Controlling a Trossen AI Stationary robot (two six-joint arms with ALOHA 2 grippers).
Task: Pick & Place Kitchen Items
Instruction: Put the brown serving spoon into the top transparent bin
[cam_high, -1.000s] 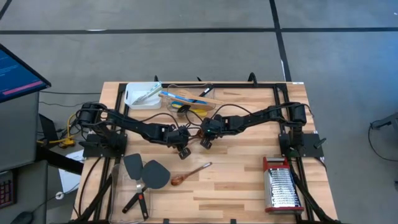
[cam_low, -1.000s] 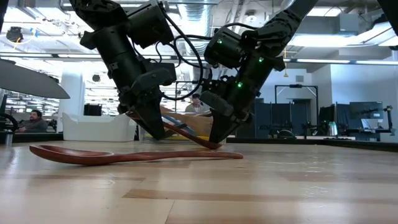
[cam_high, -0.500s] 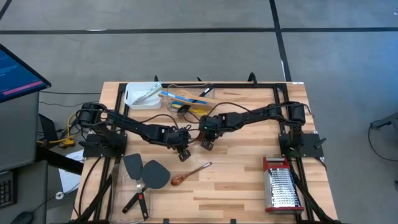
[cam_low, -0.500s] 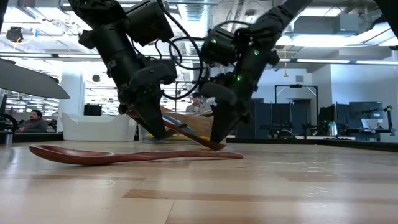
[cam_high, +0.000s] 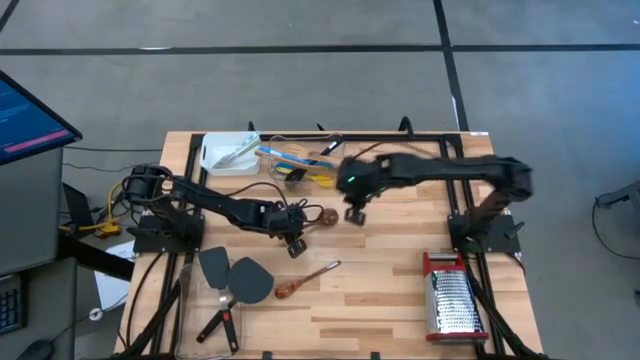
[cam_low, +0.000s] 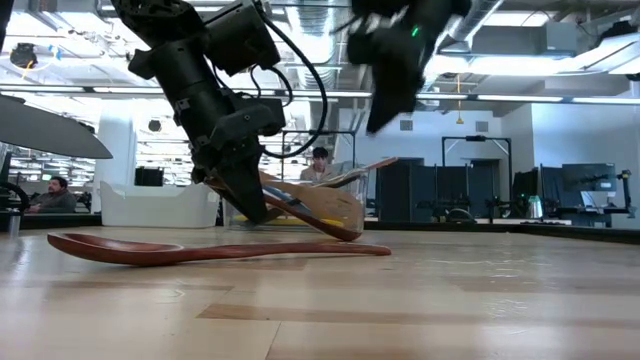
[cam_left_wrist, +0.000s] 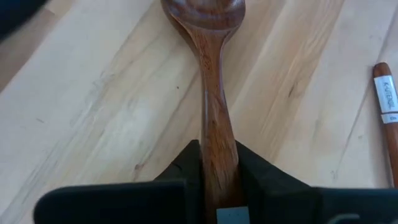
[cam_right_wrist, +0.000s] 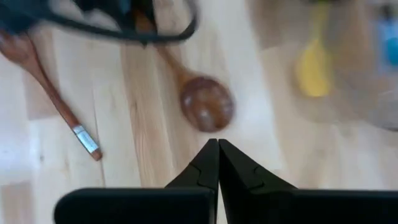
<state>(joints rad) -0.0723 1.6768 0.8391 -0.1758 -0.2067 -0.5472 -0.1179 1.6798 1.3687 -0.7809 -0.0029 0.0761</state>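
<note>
Now the right end effector (cam_high: 356, 214) has lifted off and swung away from the dark wooden spoon (cam_high: 312, 216); half a second ago its fingers sat down beside the spoon's bowl, right next to the other arm, and in the low view it now hangs high above the surface (cam_high: 400, 290). Its two fingers are pressed together with nothing between them, as the right wrist view shows. That leaves the spoon wholly in the care of the left end effector (cam_high: 292, 237), whose fingers (cam_left_wrist: 261, 177) are clamped on the handle, one on each side of it. I read this as a hand-over just finished, or a two-arm adjustment given up, so carrying the spoon onward now looks like the left arm's job alone.

The spoon's long axis runs straight out of the left grip, handle in the fingers and bowl leading. Seen from above, the bowl points toward the right side of the surface, sitting mid-surface just in front of the pile of blue and yellow utensils (cam_high: 290, 160) at the far edge. In the low view the spoon tilts, bowl end down near the wood, handle rising into the grip. A second, reddish wooden spoon (cam_high: 308, 277) lies flat nearer the front, apart from it.
</note>
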